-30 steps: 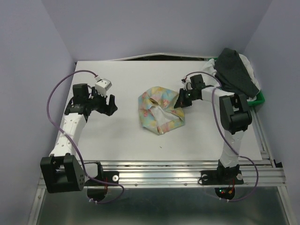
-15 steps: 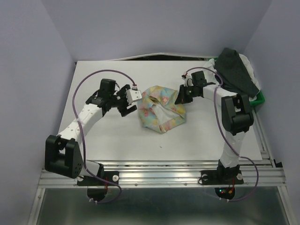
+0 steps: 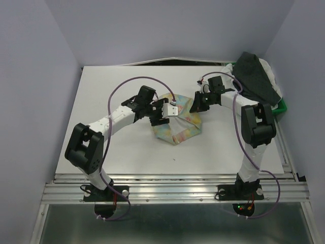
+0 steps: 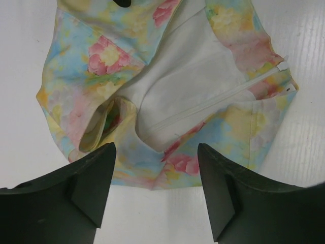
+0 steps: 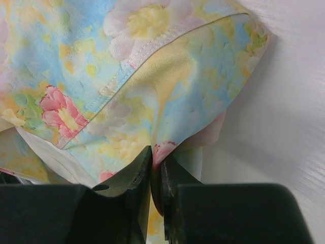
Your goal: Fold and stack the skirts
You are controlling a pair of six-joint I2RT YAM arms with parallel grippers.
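Note:
The pastel yellow floral skirt (image 3: 179, 127) lies crumpled at the table's middle, its white lining and zipper showing in the left wrist view (image 4: 167, 96). My left gripper (image 3: 161, 116) is open and empty over the skirt's left edge, fingers (image 4: 89, 188) astride its near hem. My right gripper (image 3: 195, 105) is shut on the skirt's right edge (image 5: 167, 117), pinching a fold of cloth. The dark charcoal skirt (image 3: 256, 76) lies heaped on the white crinkly skirt (image 3: 267, 68) at the back right.
A green tray (image 3: 281, 107) peeks out under the heap at the right edge. The white table top (image 3: 117, 81) ends at a metal rail in front. Purple walls close in on both sides.
My left arm has swung from the table's left side to the floral skirt, gripper open over its left edge. My right gripper has stayed in place, holding the skirt's right edge.

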